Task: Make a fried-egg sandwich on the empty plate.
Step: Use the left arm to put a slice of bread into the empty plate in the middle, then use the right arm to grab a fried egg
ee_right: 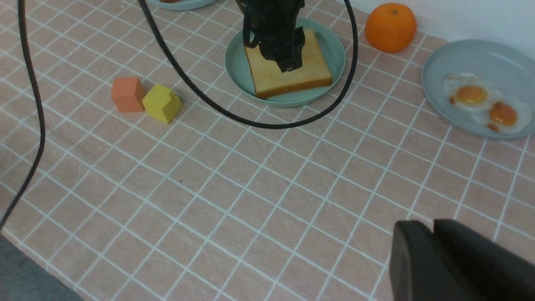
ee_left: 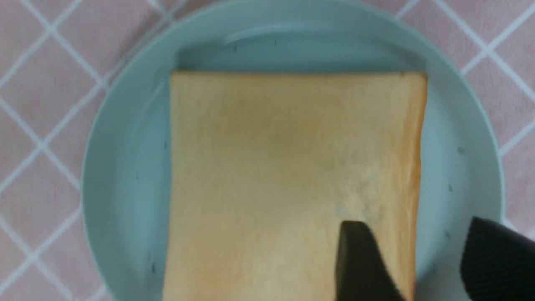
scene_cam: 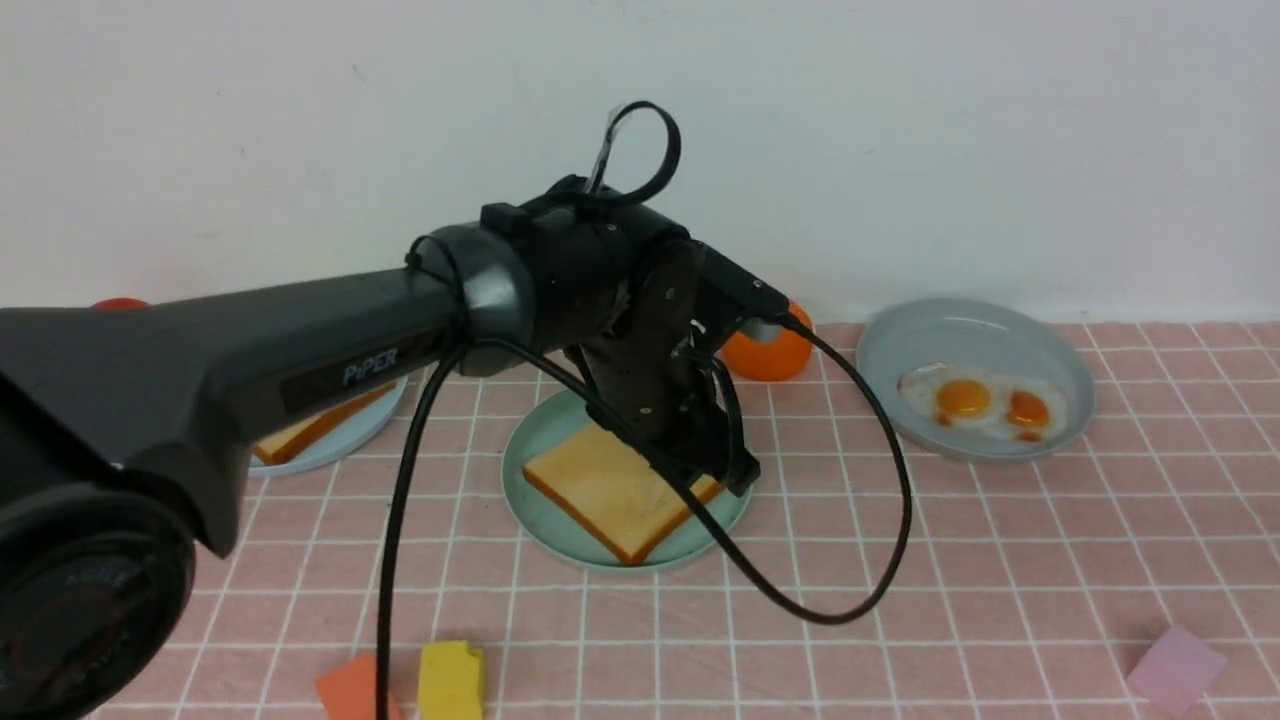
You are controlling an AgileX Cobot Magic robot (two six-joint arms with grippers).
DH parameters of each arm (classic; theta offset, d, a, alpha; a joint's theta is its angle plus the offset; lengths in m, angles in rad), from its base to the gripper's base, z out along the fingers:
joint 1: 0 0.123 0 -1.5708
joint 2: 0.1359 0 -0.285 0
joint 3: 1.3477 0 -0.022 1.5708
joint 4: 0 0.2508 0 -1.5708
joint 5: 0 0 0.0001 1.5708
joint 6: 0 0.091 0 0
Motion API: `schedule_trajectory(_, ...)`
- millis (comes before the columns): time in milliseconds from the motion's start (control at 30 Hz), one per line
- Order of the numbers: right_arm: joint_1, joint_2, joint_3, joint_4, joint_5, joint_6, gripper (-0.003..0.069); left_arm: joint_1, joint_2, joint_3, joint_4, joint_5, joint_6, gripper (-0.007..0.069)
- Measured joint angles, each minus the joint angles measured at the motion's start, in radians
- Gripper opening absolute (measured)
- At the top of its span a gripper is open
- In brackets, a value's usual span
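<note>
hanging over toast [scene_cam: 610, 490] lying flat on the plate [scene_cam: 540, 525] at frame centre, left gripper [scene_cam: 730, 470], jaws apart, should rise straight, not dragging it. egg [scene_cam: 962, 398] sits on grey plate [scene_cam: 950, 320], right of frame.

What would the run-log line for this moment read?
left claw: open above square golden toast slice | toast slice: flat on round mint-green plate | white yellow-yolked fried egg: on grey-blue plate

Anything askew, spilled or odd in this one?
Nothing is spilled or damaged. The toast lies flat on the mint plate, turned cornerwise so its near corner almost reaches the rim. The left arm's cable sags in a wide loop low beside that plate, which might snag.
</note>
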Motion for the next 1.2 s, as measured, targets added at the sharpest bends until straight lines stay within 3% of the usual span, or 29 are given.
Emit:
schedule_trajectory(133, 0.0, 0.092, 0.0, -0.001, -0.003, 0.028, 0.0099, -0.016, -0.134, -0.004, -0.001, 0.051, -0.069, 0.0335)
schedule_trajectory(333, 0.0, 0.333, -0.001, -0.027, -0.137, 0.027, 0.0107, -0.072, -0.489, 0.0, -0.025, 0.098, -0.134, 0.0041)
schedule_trajectory(400, 0.0, 0.448, -0.018, -0.063, -0.206, 0.027, 0.0111, -0.08, -0.627, 0.048, -0.056, 0.097, -0.136, -0.0013)
schedule_trajectory(633, -0.052, 0.806, -0.189, -0.133, -0.235, 0.025, 0.0118, -0.08, -1.069, 0.416, -0.125, 0.037, -0.141, -0.0013)
schedule_trajectory(733, -0.154, 0.967, -0.284, -0.083, -0.236, 0.028, 0.012, -0.08, -1.295, 0.662, -0.147, -0.07, -0.147, -0.0013)
schedule_trajectory(967, -0.284, 1.209, -0.424, 0.061, -0.255, 0.028, 0.0141, -0.08, -1.583, 0.927, -0.18, -0.269, -0.15, -0.0013)
schedule_trajectory(1200, -0.352, 1.479, -0.618, 0.106, -0.296, 0.121, 0.0292, -0.08, -1.688, 0.976, -0.199, -0.368, -0.151, -0.0013)
